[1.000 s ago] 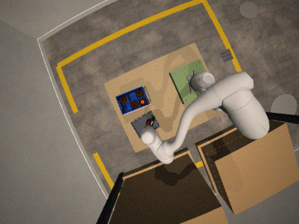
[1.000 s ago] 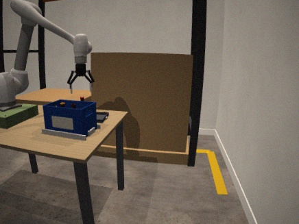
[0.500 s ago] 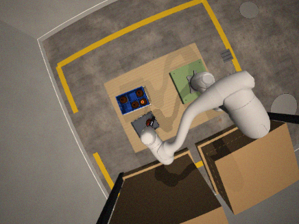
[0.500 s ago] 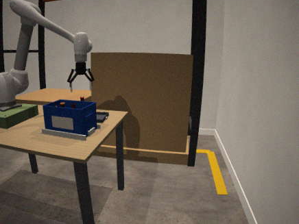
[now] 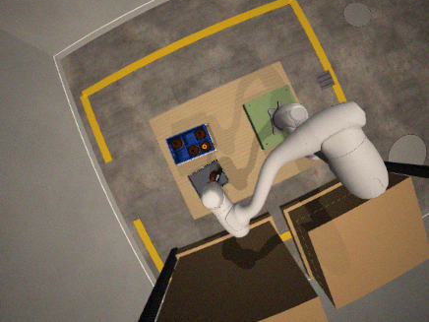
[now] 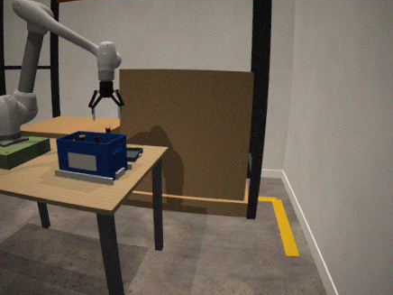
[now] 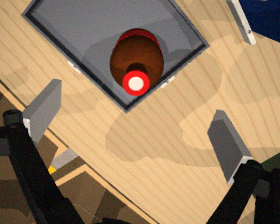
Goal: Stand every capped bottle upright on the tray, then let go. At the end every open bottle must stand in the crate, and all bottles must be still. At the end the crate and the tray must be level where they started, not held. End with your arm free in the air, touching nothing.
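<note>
Item, one brown bottle (image 5: 213, 176) (image 6: 107, 130) (image 7: 136, 62), red cap with a pale centre: upright on the tray (image 5: 198, 175) (image 6: 135, 153) (image 7: 75, 27), near one corner. We judge it set there to leave tray room for another capped bottle

Item, one gripper (image 5: 216, 175) (image 6: 106, 113) (image 7: 138, 107): wide open, nothing held, fingers above the bottle and well out to its sides. We take this spread as clearance for rising without catching the cap

Item, one blue crate (image 5: 191, 161) (image 6: 92, 157) (image 7: 270, 20), beside the tray: level, with four bottles in its compartments. One bottle (image 5: 205, 146) has a bright ringed top; we cannot tell whether it is capped, but would check it before calling the sorting done. Its place in a corner compartment, next to another bottle, would ask for a narrow, straight descent. Pale rails (image 6: 83, 177) (image 7: 243, 22) stand low along the crate's foot, likely to keep it in position

Item, one table (image 5: 226, 100) (image 6: 27, 182) (image 7: 175, 190): the tray lies near one edge, the crate just inward. For our arm (image 5: 275, 164) (image 6: 72, 33), the safest room is upward, then across above the crate walls; a low sideways swing could tip the bottle or nudge the crate
</note>
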### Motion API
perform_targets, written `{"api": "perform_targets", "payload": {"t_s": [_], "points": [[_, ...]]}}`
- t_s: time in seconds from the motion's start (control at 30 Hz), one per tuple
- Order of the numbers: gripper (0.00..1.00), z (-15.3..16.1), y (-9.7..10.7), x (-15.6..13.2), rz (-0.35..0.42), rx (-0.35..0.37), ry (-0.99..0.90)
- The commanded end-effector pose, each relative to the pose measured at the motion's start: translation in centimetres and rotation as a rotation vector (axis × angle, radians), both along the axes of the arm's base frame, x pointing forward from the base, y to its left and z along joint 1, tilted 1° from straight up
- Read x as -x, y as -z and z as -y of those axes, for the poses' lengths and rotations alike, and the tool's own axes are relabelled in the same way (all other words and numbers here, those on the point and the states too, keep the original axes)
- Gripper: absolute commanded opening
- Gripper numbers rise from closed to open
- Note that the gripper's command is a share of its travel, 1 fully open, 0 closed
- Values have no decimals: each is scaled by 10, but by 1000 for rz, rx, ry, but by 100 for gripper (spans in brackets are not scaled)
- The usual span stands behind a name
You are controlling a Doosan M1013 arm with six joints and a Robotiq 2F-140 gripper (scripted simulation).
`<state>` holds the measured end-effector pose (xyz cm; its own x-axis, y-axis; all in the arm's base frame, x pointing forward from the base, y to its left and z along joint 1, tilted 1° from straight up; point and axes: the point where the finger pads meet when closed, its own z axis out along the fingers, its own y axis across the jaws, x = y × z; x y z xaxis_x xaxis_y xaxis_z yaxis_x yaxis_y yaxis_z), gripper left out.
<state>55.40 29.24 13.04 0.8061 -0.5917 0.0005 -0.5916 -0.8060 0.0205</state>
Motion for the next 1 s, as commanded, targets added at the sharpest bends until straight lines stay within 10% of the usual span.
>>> {"api": "perform_targets", "payload": {"t_s": [0.0, 0.1, 0.13, 0.97], "points": [[100, -3, -6, -3, 5, -5, 0], [100, -3, -7, -4, 5, -5, 0], [38, 3, -2, 0, 1, -1, 0], [38, 70, -10, 4, 6, -5, 0]]}}
